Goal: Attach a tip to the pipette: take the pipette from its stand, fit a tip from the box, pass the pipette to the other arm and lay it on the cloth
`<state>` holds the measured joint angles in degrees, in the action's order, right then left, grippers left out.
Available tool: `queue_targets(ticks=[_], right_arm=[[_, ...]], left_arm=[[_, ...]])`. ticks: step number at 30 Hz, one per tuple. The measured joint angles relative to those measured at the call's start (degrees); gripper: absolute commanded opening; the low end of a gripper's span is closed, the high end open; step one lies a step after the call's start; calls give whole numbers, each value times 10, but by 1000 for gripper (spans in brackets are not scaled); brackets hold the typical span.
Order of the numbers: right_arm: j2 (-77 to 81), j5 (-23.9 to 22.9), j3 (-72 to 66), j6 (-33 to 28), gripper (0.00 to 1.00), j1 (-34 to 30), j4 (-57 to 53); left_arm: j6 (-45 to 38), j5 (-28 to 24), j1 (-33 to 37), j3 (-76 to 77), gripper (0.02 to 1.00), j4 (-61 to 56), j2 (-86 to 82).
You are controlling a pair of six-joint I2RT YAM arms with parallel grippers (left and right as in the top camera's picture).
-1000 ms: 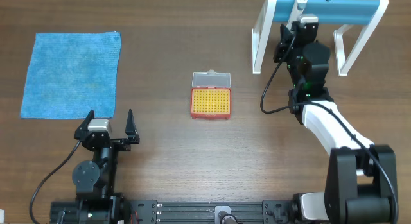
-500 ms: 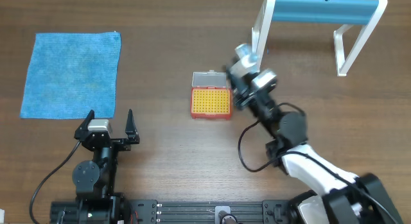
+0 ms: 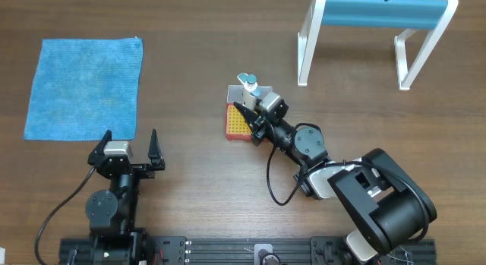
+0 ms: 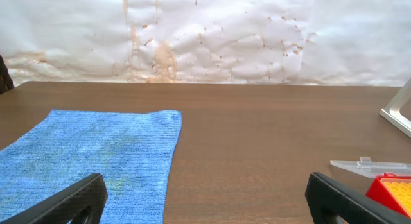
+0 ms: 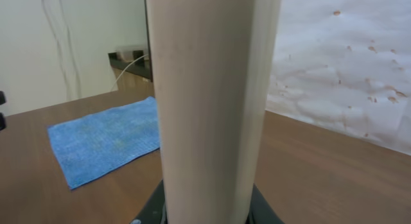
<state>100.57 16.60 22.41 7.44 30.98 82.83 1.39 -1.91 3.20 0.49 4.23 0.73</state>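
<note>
Right wrist view: pipette clamped, centred betw. right jaws.

Brown wood-grain table in front of a stained white backdrop.
The brown wood-grain laminate table spreads flat across the whole top view, its grain running lengthwise. Along the table's far edge stands a crumpled white sheet backdrop, wrinkled and marked with brownish stains and streaks. Past one end of the table, a plain cream wall has thin pale cords hanging down it. A dark ledge sits against that wall, just beyond the table.
</note>
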Motion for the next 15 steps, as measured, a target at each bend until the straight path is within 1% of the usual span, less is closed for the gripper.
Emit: queue_targets(ticks=[3,15], right_arm=[[12,-2,13,0,82,-10,1],[34,-2,27,0,82,-15,-7]], left_arm=[[0,0,0,0,996,0,0],[0,0,0,0,996,0,0]])
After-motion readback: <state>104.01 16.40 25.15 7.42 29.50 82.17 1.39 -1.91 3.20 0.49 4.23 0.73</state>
